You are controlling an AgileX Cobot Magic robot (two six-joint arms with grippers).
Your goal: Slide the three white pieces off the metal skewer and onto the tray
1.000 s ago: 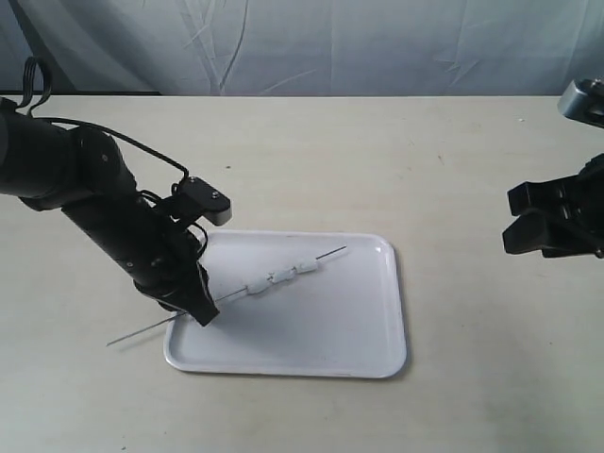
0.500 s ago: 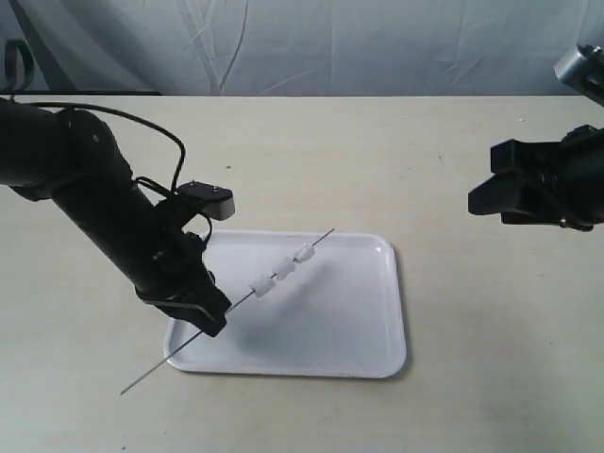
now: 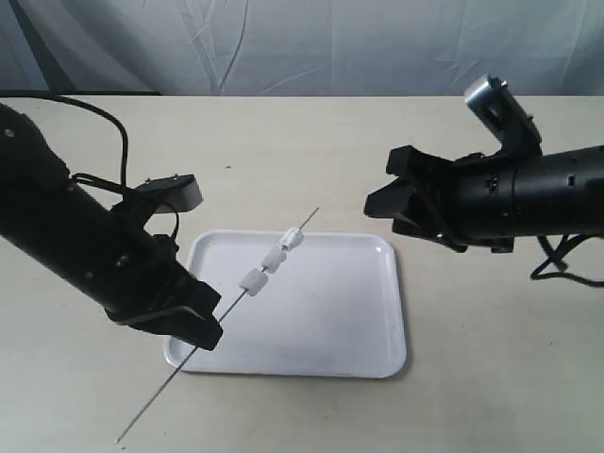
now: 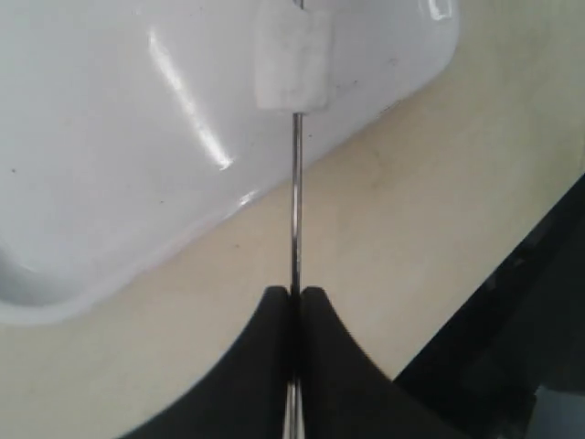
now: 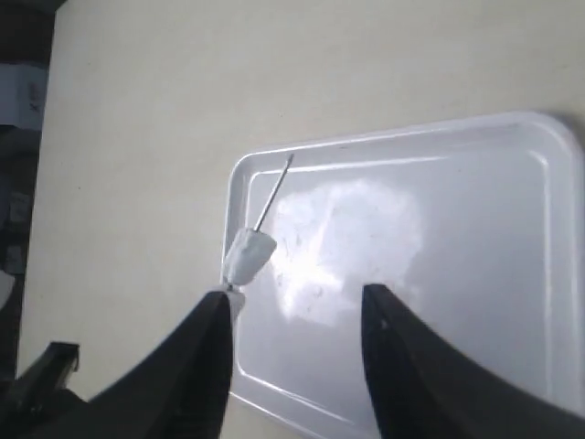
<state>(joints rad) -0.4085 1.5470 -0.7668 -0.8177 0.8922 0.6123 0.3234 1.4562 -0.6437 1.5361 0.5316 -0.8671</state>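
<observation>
My left gripper (image 3: pixel 195 332) is shut on the thin metal skewer (image 3: pixel 224 305), holding it tilted above the white tray (image 3: pixel 340 326), its far tip higher and its free end over the table. The three white pieces (image 3: pixel 273 258) are threaded close together along the raised half. In the left wrist view the rod (image 4: pixel 294 201) runs out from the closed fingertips (image 4: pixel 274 306) to the nearest piece (image 4: pixel 292 55). My right gripper (image 3: pixel 382 187) stands open, a short way right of the skewer's tip. The right wrist view shows a piece (image 5: pixel 249 254) and the tip (image 5: pixel 276 187) beside one finger (image 5: pixel 208 347).
The tray (image 5: pixel 439 229) lies on a beige table (image 3: pixel 472 321) with nothing on its glossy surface. A grey cloth backdrop (image 3: pixel 311 42) hangs behind the table's far edge. Black cables (image 3: pixel 113 142) trail from the left arm.
The left gripper has lifted and swung the skewer, which now tilts more steeply with its tip raised. The right arm has come in from the right edge towards the skewer's tip.
</observation>
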